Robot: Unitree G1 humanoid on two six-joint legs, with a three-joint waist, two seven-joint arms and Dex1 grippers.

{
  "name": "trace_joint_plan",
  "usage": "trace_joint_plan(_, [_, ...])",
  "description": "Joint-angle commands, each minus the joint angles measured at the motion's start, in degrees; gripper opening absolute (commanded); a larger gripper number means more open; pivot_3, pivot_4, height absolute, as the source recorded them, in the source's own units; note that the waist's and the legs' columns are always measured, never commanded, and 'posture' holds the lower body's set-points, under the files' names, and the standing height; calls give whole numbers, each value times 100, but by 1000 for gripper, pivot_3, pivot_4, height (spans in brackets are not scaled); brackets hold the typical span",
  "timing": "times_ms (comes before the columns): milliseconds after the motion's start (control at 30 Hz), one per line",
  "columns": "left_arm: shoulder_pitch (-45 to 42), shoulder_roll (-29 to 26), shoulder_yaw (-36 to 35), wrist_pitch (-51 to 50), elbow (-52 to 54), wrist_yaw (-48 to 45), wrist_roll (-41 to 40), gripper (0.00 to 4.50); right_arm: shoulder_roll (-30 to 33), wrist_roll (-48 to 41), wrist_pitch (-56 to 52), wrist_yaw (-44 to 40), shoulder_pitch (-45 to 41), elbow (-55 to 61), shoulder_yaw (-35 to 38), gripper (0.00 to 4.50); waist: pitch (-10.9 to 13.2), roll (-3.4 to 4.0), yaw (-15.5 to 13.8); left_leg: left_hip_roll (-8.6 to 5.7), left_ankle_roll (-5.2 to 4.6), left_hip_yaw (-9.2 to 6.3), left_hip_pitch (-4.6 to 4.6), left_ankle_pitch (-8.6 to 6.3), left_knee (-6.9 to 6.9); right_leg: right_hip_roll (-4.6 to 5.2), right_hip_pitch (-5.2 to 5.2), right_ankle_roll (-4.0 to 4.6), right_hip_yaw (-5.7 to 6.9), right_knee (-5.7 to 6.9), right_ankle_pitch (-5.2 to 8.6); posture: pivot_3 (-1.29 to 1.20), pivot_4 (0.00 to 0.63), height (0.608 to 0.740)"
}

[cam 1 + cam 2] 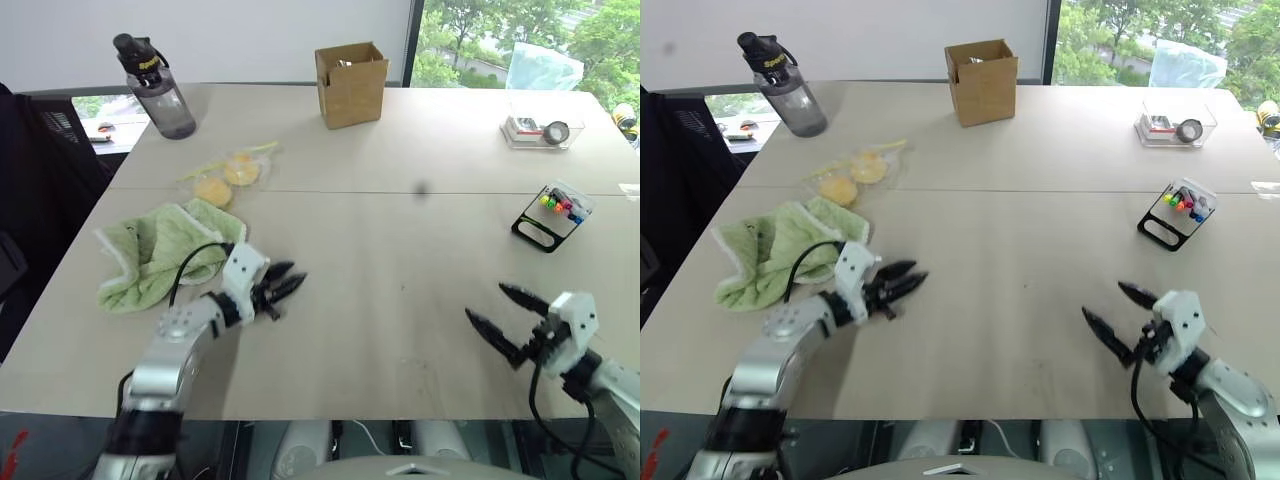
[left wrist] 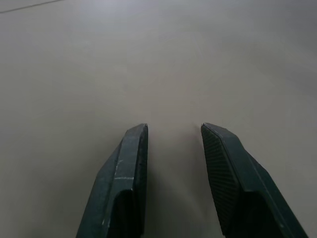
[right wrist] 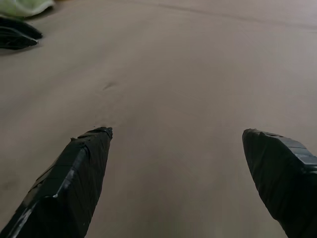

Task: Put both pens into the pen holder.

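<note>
I see a wide beige table | on it: crumpled green towel, dark water bottle, brown cardboard box, yellow items in clear bag, black-framed pen holder, clear flat tray.

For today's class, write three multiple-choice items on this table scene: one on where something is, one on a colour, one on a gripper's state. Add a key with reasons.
1. Where does the pen holder stand?
A. beside the green cloth
B. on the table's right side, nearer than the clear tray
C. inside the cardboard box

2. What colour is the cloth?
A. green
B. red
C. blue

3. How is the right gripper?
A. shut on a pen
B. shut, empty
C. open, empty

Key: 1 B, it sits right, in front of the clear tray; 2 A, the crumpled cloth is light green; 3 C, its fingers stand wide apart over bare table.
</note>
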State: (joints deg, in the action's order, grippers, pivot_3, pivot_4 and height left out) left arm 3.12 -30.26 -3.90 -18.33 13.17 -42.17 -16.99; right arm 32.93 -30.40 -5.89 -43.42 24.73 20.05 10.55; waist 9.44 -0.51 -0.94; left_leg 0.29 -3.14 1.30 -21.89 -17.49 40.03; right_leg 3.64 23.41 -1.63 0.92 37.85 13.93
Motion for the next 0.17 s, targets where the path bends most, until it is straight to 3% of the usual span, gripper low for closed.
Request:
trace_joint_plan(33, [263, -32, -125, 12, 510, 107, -71, 1713, 14, -83, 277, -304, -65, -77, 283, 4490, 1, 3, 12, 0, 3, 1, 3, 2, 0, 2, 1, 5, 0, 2, -3, 0, 150, 740])
trace_joint_plan(167, [323, -16, -93, -129, 743, 61, -287, 1713, -2, -16, 451, -522, -256, -404, 354, 4490, 0, 4, 11, 2, 6, 6, 9, 5, 0, 3, 3, 7, 5, 8, -5, 0, 150, 740])
